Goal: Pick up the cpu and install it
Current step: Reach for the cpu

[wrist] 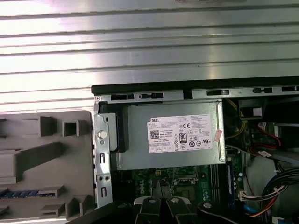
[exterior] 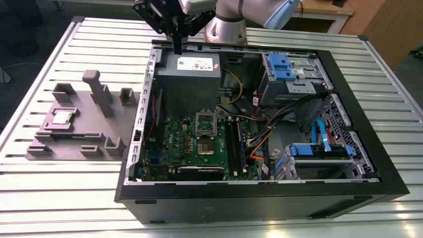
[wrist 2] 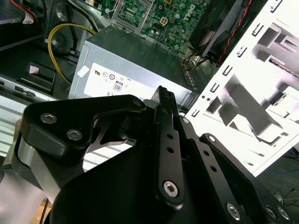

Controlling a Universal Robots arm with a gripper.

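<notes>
Overhead, the black gripper (exterior: 177, 48) hangs, fingers pressed together and empty, above the grey metal power-supply box (exterior: 188, 72); the small silver square cpu (exterior: 63, 117) lies in the mauve plastic tray (exterior: 82, 126), at the exterior view's left.

Setting: robotics lab or test workshop. Evidence: slatted aluminium surface (exterior: 59, 198); industrial robot arm (exterior: 228, 25) at its far edge; opened desktop computer case (exterior: 231, 203), boards and cabling exposed; moulded fixture tray (exterior: 92, 124); wooden furniture (exterior: 387, 29) behind.

Slatted table (exterior: 66, 198) with tray (exterior: 92, 124), computer case (exterior: 264, 201)
</notes>
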